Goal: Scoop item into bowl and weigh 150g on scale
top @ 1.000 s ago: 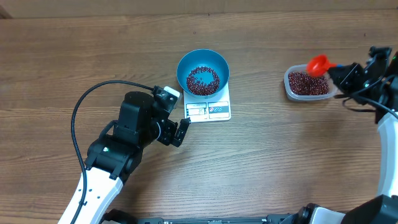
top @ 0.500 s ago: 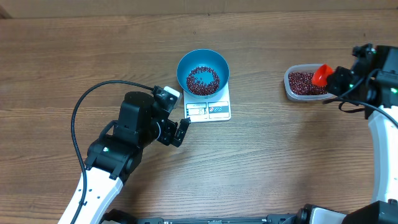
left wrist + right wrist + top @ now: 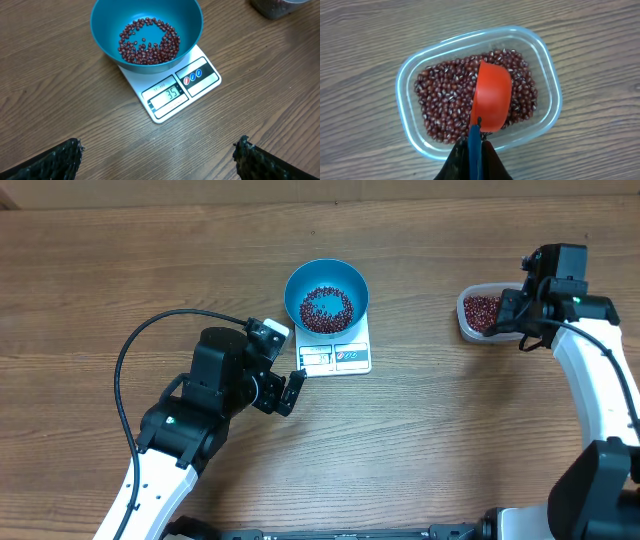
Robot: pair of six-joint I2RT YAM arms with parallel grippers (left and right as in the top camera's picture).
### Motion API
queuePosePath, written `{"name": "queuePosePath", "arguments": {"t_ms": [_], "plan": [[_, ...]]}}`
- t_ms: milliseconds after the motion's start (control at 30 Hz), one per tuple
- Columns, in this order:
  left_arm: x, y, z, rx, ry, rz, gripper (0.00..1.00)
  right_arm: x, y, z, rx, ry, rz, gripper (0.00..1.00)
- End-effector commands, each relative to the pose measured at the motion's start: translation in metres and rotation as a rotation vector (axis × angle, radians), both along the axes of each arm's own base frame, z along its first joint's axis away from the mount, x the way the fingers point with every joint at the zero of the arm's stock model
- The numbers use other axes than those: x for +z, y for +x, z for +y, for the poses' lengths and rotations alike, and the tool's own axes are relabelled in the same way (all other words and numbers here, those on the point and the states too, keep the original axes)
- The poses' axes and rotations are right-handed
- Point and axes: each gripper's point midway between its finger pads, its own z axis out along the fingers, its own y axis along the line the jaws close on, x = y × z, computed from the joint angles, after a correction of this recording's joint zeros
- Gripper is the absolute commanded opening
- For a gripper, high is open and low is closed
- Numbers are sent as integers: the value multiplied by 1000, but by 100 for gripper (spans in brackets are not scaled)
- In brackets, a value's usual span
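Observation:
The blue bowl [image 3: 300,284] stands on the white scale [image 3: 338,358], with a ring of dark red beans [image 3: 326,309] at its bottom. In the left wrist view the bowl [image 3: 107,22] and its beans [image 3: 148,44] sit on the scale [image 3: 197,77], whose display reads 35. My left gripper [image 3: 160,150] is open on the near side of the scale, holding nothing. My right gripper [image 3: 476,145] is shut on the blue handle of a red scoop [image 3: 492,95]. The scoop is tipped on its side, down among the beans [image 3: 445,105]. In the overhead view my right arm hides the scoop.
A clear plastic tub [image 3: 406,75] full of beans sits at the right of the table [image 3: 464,315], under my right wrist [image 3: 540,290]. The left arm's black cable [image 3: 135,345] loops over the wooden tabletop left of the scale.
My right arm has swung in over the tub, and the red scoop has gone from above its edge down into the beans. The left arm, bowl and scale have not moved.

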Motion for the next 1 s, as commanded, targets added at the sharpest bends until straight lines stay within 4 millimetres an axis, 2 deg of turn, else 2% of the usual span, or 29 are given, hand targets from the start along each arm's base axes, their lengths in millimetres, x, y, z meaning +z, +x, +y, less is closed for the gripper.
{"name": "queuePosePath", "arguments": {"t_ms": [0,467,967], "plan": [[4,-2,0,-19,-3,-18,99,3,9,-6,-11,-32,-19,4],[4,-2,0,-19,-3,-18,100,-25,12,-10,-23,-39,43,4],[4,-2,0,-19,-3,-18,100,-25,11,-14,-35,-61,47,4]]}}
